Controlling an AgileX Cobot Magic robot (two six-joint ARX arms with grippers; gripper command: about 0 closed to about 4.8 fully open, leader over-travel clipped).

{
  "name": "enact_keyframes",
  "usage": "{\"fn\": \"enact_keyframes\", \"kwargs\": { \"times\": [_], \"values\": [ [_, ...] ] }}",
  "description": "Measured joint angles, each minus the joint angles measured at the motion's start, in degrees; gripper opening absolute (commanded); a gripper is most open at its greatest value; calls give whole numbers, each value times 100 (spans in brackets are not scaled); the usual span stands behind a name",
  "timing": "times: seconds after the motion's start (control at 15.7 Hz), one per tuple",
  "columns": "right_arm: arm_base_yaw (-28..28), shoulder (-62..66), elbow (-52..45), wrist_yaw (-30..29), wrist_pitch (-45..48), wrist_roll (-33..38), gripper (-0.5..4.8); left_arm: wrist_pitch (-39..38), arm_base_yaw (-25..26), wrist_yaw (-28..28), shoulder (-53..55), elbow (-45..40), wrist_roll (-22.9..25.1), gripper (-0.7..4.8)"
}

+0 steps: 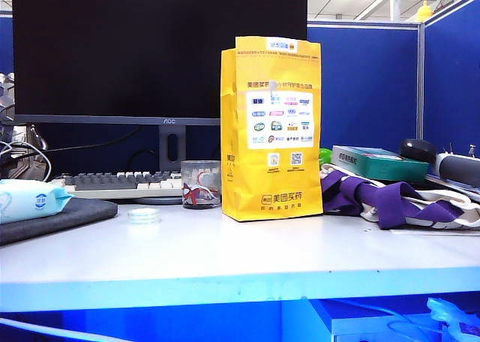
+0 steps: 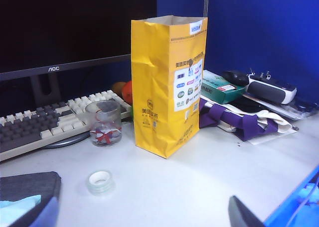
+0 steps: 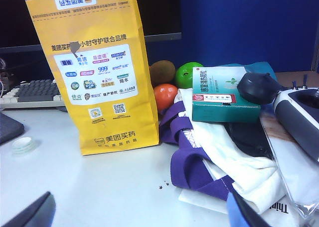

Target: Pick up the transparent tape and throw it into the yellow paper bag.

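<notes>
The transparent tape (image 1: 143, 216) is a small pale roll lying flat on the white table, left of the yellow paper bag (image 1: 271, 132), which stands upright with its top open. In the left wrist view the tape (image 2: 100, 181) lies on the table just ahead of my left gripper (image 2: 142, 222), and the bag (image 2: 167, 87) stands farther off. The left gripper is open and empty. My right gripper (image 3: 139, 219) is open over bare table in front of the bag (image 3: 104, 72), with the tape (image 3: 23, 146) far off to one side. Neither gripper shows in the exterior view.
A glass cup (image 1: 201, 184) stands between tape and bag. A keyboard (image 1: 124, 183) and monitor (image 1: 157, 49) sit behind. A tissue pack on a dark pad (image 1: 34, 199) lies left. A purple-white cloth (image 1: 390, 199), green box (image 3: 219, 95) and fruit (image 3: 165, 96) crowd the right.
</notes>
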Motion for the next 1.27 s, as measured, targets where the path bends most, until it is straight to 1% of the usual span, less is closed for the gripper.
{"fn": "enact_keyframes", "kwargs": {
  "times": [0.13,0.19,0.25,0.32,0.38,0.45,0.57,0.64,0.7,0.83,0.95,1.08,1.21,1.27],
  "values": [
    [0,0,0,-2,2,2,449,9,0,-184,0,0,-70,479],
    [0,0,0,0,2,2,449,70,0,-190,0,0,-326,479],
    [0,0,0,0,2,0,449,234,0,-195,0,0,-529,479],
    [0,0,0,-2,0,0,449,431,0,-195,0,0,-623,479],
    [0,0,0,-2,0,42,449,752,0,-195,0,2,-656,479],
    [0,0,0,-2,2,216,450,815,0,-195,0,11,-688,479],
    [9,0,0,-37,2,538,455,745,0,-195,11,125,-1036,479],
    [11,0,0,-212,2,566,473,654,0,-192,166,302,-1191,479],
    [26,0,0,-413,33,584,473,555,0,-195,629,568,-1198,479],
    [94,0,0,-623,361,588,474,446,0,-197,1563,1023,-861,479],
    [378,0,0,-704,931,575,474,417,0,-201,2636,1709,-332,479],
    [553,0,9,-538,892,570,475,334,0,-234,3429,2275,-70,479],
    [693,15,199,-413,374,566,475,-17,0,-275,4295,2940,68,479],
    [756,216,507,-411,221,581,475,-260,0,-247,4739,3241,201,479]
  ]
}}
